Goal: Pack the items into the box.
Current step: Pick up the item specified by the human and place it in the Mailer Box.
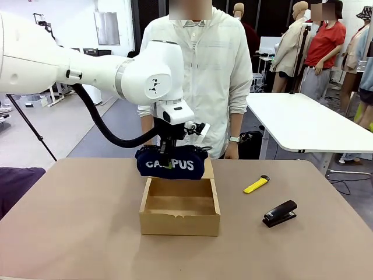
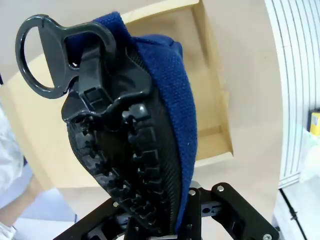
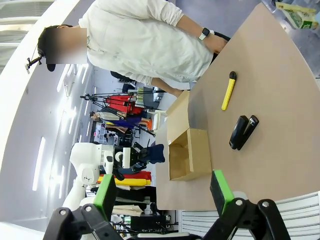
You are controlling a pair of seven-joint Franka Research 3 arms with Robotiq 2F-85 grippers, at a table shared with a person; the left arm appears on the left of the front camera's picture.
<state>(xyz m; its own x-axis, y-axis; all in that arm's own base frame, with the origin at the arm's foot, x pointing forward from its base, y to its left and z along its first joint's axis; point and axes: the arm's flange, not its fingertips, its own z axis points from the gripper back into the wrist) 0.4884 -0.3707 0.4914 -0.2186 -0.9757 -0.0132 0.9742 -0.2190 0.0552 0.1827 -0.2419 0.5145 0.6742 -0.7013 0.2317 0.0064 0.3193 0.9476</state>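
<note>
Between the left gripper's (image 1: 169, 150) closed jaws hangs the navy pencil pouch (image 1: 175, 163), gripped across its middle with its zip side up, just over the open cardboard box (image 1: 179, 221), likely for lowering inside. Right gripper (image 3: 164, 190) stands with jaws wide apart and empty; the yellow tool (image 3: 228, 91) lies well beyond them.

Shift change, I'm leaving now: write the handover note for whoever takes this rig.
The left end effector is shut on the navy pouch, which hangs above the open box.
The right end effector is open, holding nothing.
The yellow tool lies right of the box, near the stapler.
Done: pouch lifted. Left: set pouch in box, then pack yellow tool.
</note>
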